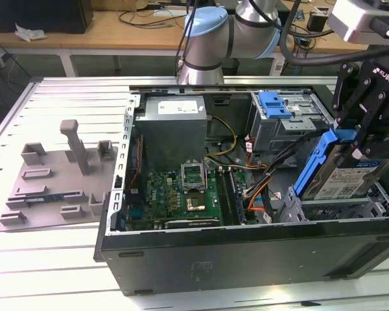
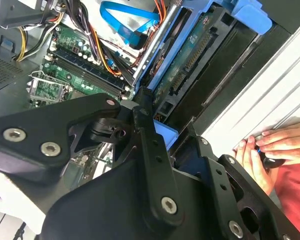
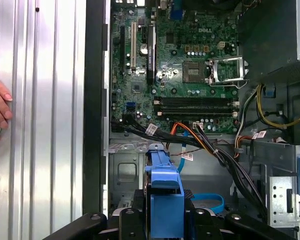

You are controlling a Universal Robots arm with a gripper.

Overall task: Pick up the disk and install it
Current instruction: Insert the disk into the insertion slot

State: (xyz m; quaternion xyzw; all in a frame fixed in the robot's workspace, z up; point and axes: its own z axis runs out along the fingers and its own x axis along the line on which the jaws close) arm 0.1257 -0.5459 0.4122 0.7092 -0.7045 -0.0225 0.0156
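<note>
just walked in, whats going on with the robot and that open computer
The robot arm's gripper is shut on the disk, a silver drive in a blue carrier. It holds the disk tilted over the open computer case, at the exterior view's right end, above a metal drive bay. The disk is not yet seated flat. A person's hand rests on the table beside the case.

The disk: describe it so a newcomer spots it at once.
At the open black computer case, look to the exterior view's right end. There the black end effector grips the flat silver disk, tilted on edge. Unlike the fixed grey metal drive cage nearby, it carries a long blue plastic bracket and a blue-and-white label.
</note>
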